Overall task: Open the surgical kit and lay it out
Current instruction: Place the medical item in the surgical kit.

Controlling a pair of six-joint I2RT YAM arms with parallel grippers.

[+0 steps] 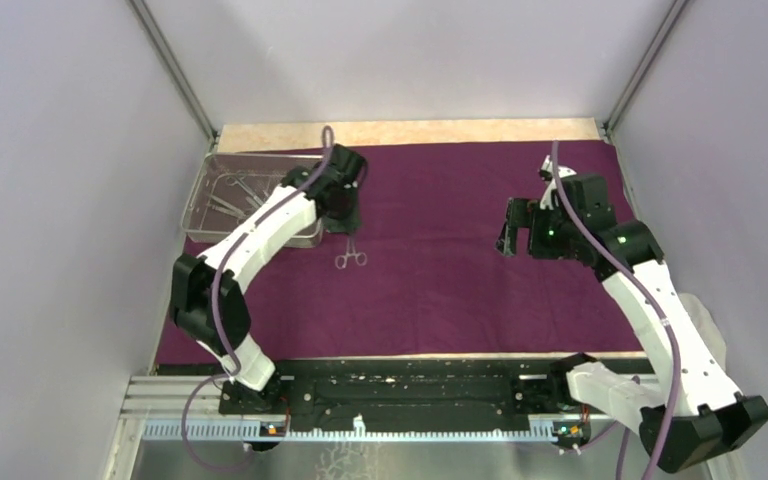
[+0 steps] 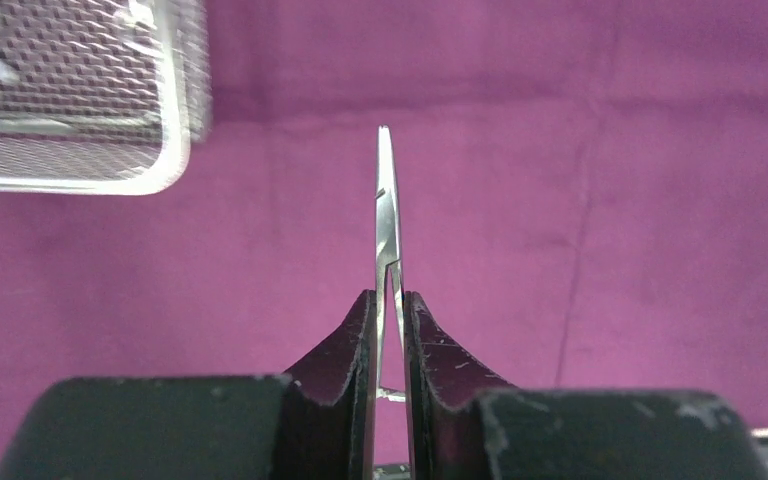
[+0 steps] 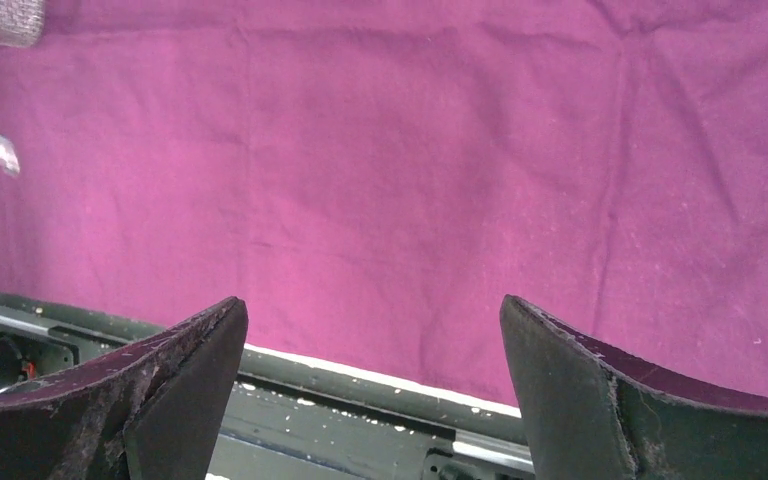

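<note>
Purple cloth wrap (image 1: 440, 290) lies spread flat over most of tabletop. Pale wood strip (image 1: 410, 132) shows at far edge, black base rail (image 1: 400, 385) at near edge. Grey walls on 3 sides. Wire-mesh tray (image 1: 198, 215) sits at far L corner on wrap, w/ several steel instruments (image 1: 232, 195) inside. L gripper (image 2: 389, 300) is just beside tray's near R corner, jaws pinching a ring-handled instrument (image 2: 388, 200) by its shanks. R gripper (image 3: 370, 305) hangs over R side of wrap, jaws spread wide, nothing betw. them. Mid-wrap betw. arms is bare cloth. White cloth (image 1: 708, 330) lies off R edge.
</note>
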